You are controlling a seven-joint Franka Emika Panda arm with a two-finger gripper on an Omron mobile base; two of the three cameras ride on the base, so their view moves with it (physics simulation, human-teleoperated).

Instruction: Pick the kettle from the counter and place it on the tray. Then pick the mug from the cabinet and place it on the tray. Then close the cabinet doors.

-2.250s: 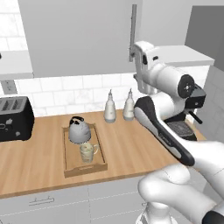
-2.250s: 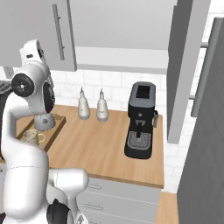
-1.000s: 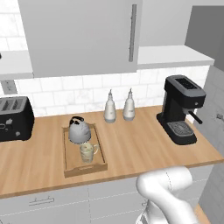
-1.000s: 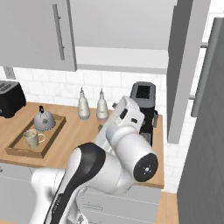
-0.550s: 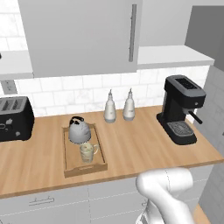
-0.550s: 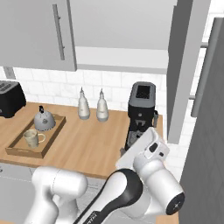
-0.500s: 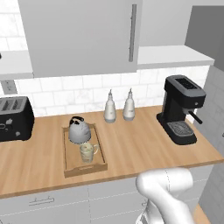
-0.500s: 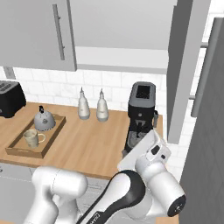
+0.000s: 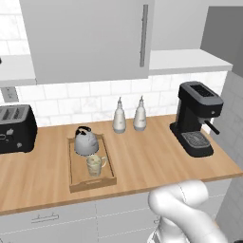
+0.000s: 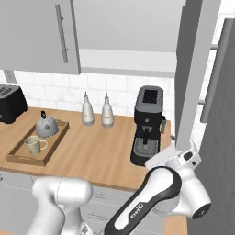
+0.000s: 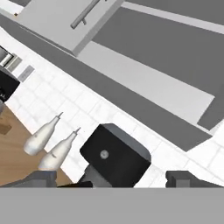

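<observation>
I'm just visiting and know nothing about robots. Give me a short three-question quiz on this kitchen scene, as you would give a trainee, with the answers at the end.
1. True or false: the kettle and the mug both stand on the tray.
2. What stands between the tray and the coffee machine, against the tiled wall? A) a toaster B) two bottles C) a bowl
3. Fill in: the right cabinet door stands ____.

Key:
1. True.
2. B, the two bottles; the toaster is on the tray's other side.
3. Open; the left door is shut.
</observation>
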